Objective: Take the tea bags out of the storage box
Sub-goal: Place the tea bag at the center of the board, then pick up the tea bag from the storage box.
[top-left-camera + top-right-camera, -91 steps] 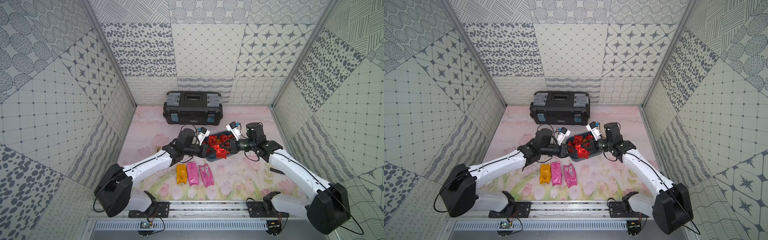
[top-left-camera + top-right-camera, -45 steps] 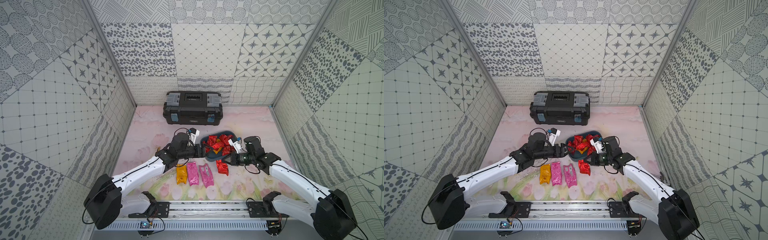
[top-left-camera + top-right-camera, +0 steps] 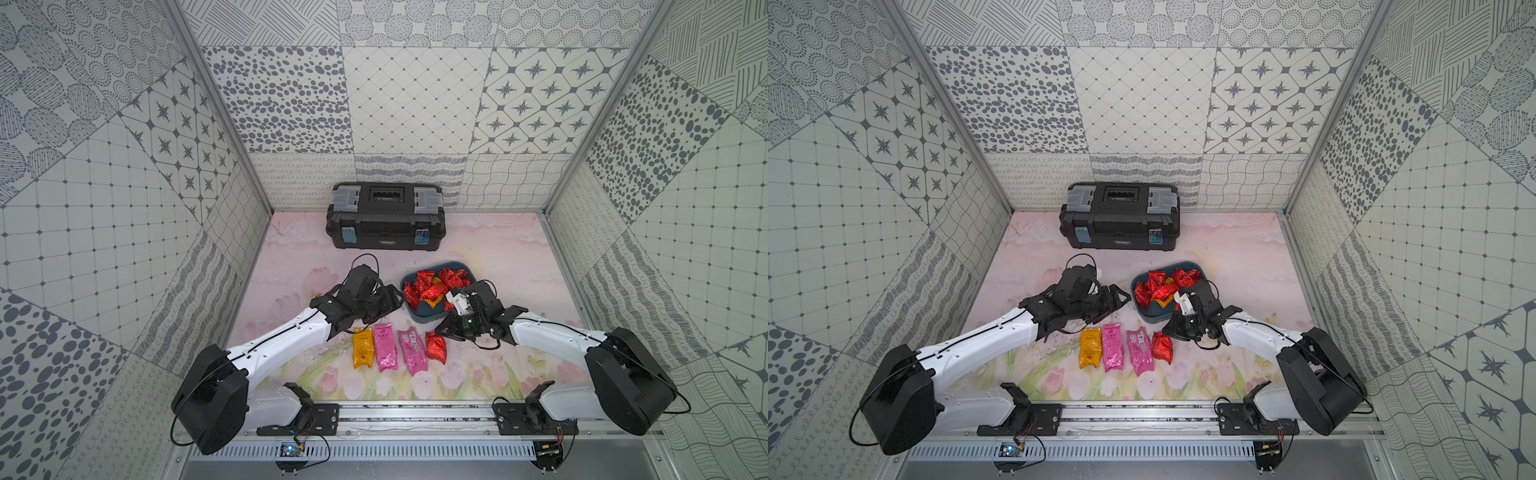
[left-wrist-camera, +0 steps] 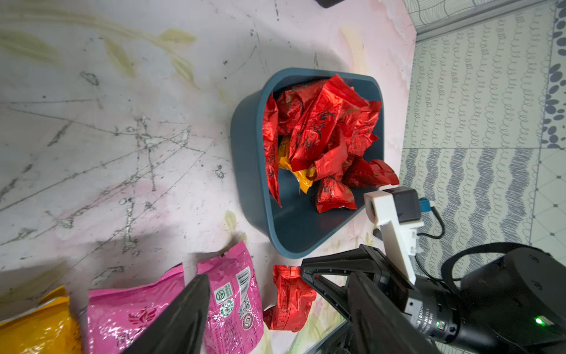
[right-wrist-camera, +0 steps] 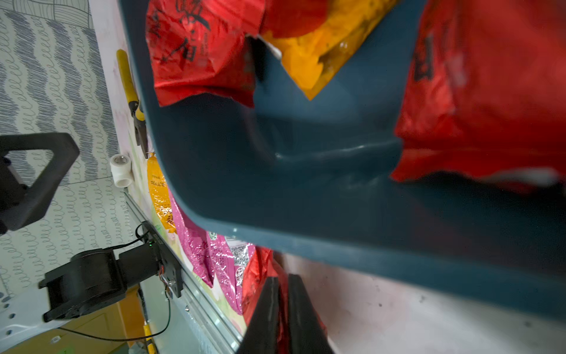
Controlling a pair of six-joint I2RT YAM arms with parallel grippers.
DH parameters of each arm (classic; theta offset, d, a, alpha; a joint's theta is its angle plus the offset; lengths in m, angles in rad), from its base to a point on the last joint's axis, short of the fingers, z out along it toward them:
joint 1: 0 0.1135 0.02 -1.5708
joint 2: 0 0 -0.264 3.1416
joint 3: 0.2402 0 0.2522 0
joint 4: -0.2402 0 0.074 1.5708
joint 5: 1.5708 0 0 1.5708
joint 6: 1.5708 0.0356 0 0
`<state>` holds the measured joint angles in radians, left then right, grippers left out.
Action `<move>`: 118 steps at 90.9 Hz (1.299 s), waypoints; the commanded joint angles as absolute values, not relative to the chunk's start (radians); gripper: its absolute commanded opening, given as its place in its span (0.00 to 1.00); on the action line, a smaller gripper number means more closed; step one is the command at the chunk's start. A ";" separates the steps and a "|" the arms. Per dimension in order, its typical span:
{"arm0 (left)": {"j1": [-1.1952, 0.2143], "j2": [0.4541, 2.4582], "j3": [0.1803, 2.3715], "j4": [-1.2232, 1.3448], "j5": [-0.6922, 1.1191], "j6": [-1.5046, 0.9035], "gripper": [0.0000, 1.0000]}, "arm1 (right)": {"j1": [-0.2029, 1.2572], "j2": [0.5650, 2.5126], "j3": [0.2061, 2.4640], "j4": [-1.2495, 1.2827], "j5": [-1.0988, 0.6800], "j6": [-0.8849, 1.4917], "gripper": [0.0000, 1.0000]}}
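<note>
Foil tea bags (image 3: 432, 286) look light, slippery: pinch a sealed edge. Most fill the storage box (image 4: 248, 159), four just beside it. Left end effector (image 3: 1115, 303) gapes empty; right end effector (image 5: 283, 280): hold unclear.

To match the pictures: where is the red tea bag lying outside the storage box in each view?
Top view: red tea bag, right of pink tea bag.
Top view: same spot.
Left wrist: by storage box corner.
Right wrist: at right gripper.
Landmark: that pink tea bag.
</note>
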<state>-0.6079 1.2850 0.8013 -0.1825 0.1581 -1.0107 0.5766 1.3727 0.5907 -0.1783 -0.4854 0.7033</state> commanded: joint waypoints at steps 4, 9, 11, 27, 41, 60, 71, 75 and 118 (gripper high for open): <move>-0.602 1.300 0.810 -0.250 0.138 -1.049 0.75 | 0.581 1.335 0.617 -0.165 -0.398 0.684 0.33; -0.603 1.303 0.812 -0.246 0.145 -1.039 0.75 | 0.581 1.286 0.616 -0.210 -0.363 0.666 0.39; -0.603 1.305 0.813 -0.242 0.148 -1.036 0.75 | 0.581 1.257 0.617 -0.229 -0.349 0.657 0.41; -0.603 1.324 0.817 -0.203 0.169 -1.013 0.75 | 0.581 1.064 0.647 -0.401 -0.248 0.565 0.48; -0.601 1.364 0.835 -0.163 0.180 -1.019 0.74 | 0.581 1.000 0.699 -0.429 -0.138 0.451 0.50; -0.600 1.421 0.861 -0.141 0.187 -1.046 0.72 | 0.581 1.200 0.879 -0.430 -0.044 0.262 0.54; -0.600 1.443 0.863 -0.130 0.187 -1.057 0.71 | 0.581 1.338 0.990 -0.430 -0.066 0.226 0.55; -0.600 1.452 0.864 -0.127 0.188 -1.058 0.71 | 0.581 1.380 1.026 -0.426 -0.080 0.204 0.56; -0.600 1.544 0.891 -0.088 0.234 -1.047 0.67 | 0.532 1.792 1.272 -0.384 -0.163 0.194 0.59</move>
<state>-0.6014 1.5124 0.8661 -0.1375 0.1947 -1.0542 0.5381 1.7473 1.2224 -0.4187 -0.1562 0.2073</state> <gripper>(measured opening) 0.673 0.587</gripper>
